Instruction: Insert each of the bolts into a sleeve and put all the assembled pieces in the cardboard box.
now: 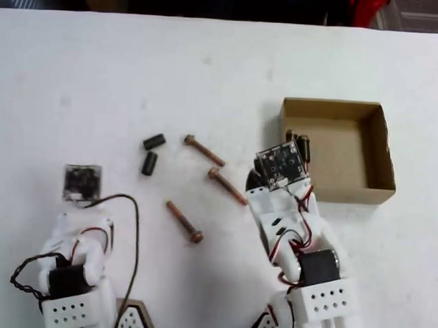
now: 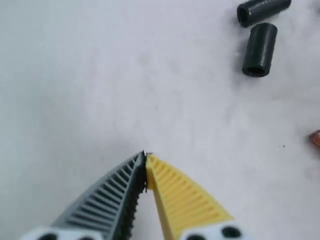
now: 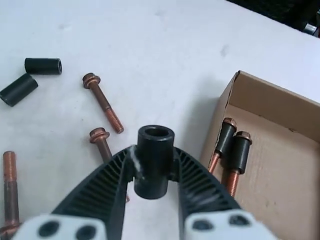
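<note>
Inside cardboard box (image 3: 280, 107): two sleeved bolts (image 3: 241, 150); right hand (image 3: 152, 151) grips sleeve (image 3: 154, 167); left hand (image 2: 146, 157) closed.

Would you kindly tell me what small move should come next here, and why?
Probably the left claw, now shut, should open and go to the nearest loose bolt: the right claw holds a sleeve whose bore looks empty.

High view overhead; wrist views close, sharing sleeves (image 2: 259, 49).

Place: likely a robotics lab bench.
Evidence: white table (image 1: 208, 63), printed arms (image 1: 293, 218) with open wires (image 1: 137, 233), loose bolts (image 1: 203, 150), sleeves (image 1: 153, 141), cardboard box (image 1: 355, 190).
</note>
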`<state>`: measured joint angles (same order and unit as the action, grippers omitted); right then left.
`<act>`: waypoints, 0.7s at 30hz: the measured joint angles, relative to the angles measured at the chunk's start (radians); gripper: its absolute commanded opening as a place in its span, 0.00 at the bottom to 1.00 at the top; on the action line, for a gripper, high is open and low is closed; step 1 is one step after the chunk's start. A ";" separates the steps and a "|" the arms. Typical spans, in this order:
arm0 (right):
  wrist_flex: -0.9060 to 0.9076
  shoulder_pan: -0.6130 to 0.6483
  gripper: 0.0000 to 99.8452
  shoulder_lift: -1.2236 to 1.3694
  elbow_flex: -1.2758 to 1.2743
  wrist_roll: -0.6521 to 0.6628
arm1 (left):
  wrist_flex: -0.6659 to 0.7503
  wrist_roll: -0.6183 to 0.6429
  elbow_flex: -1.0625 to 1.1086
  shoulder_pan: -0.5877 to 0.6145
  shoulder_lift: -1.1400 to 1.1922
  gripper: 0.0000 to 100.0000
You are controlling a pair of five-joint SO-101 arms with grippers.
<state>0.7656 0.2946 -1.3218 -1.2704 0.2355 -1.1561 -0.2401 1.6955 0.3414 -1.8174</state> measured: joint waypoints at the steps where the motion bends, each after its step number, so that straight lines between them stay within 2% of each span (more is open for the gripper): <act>1: -0.031 0.000 0.02 0.000 -0.017 0.000 | 0.000 -0.049 0.000 0.000 0.000 0.02; 6: -0.195 0.000 0.02 0.000 -0.117 -0.031 | 0.000 -0.222 0.000 0.000 0.000 0.02; 10: -0.295 0.000 0.02 0.000 -0.169 -0.109 | 0.000 -0.265 0.000 0.000 0.000 0.02; 14: -0.367 0.000 0.02 0.000 -0.216 -0.133 | 0.000 -0.284 0.000 0.000 0.000 0.02; 21: -0.614 0.000 0.02 0.000 -0.362 -0.137 | -0.052 -0.436 -0.109 0.000 0.006 0.02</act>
<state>0.1519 0.2946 -1.3218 -1.6326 0.0990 -1.2083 -0.6759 1.5865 0.3414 -1.8113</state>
